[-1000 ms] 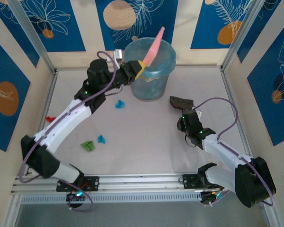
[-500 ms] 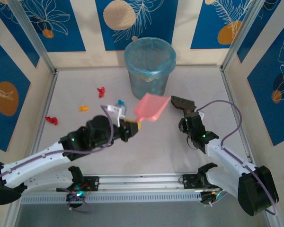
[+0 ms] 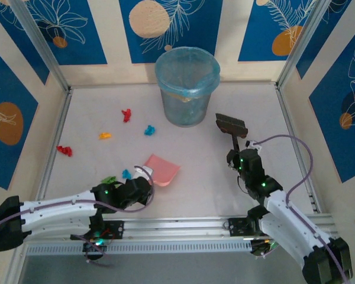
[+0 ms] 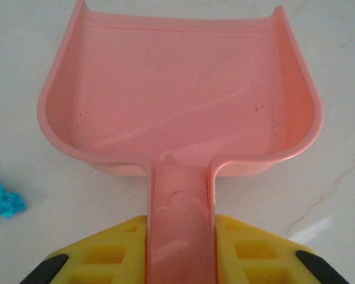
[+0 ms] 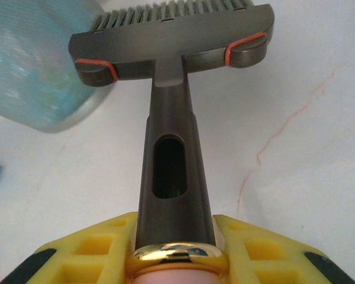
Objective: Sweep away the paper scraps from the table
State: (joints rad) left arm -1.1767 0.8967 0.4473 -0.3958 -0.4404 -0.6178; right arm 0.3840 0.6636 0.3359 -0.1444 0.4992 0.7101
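- The left pincer [image 3: 145,181] is closed narrow on the handle of the pink dustpan [image 3: 163,169]. In the left wrist view its yellow pads [image 4: 106,254] squeeze the handle from both sides.
- The pan is held low over the desk [image 3: 207,189], straight ahead of that pincer, with its mouth facing away. It looks empty.
- The right pincer [image 3: 239,158] is closed on the handle of the dark brush [image 3: 231,125], whose bristle head sits ahead of it. Whether the bristles touch the desk cannot be told.
- The paper scraps [image 3: 126,115] lie loose on the desk:
  - A blue scrap [image 3: 126,174] and a green scrap [image 3: 109,179] sit just to the left of the left pincer, beside the pan and not in front of its mouth.
  - Red, blue and orange wads lie farther ahead and to its left.
  - All of them are well apart from the right pincer.
- The bin [image 3: 186,106] stands beyond both pincers, ahead and to the left of the brush.
- The step in hand appears to be setting up a gathering pass. The pan is being brought down as a catcher, and no scrap is in it yet.
- For the next move, the brush likely has to cross leftward, get behind a scrap and draw it toward the pan's mouth. Otherwise the pan must turn to face the nearby wads.
- The wads look light, so a quick stroke may scatter them past the pan.
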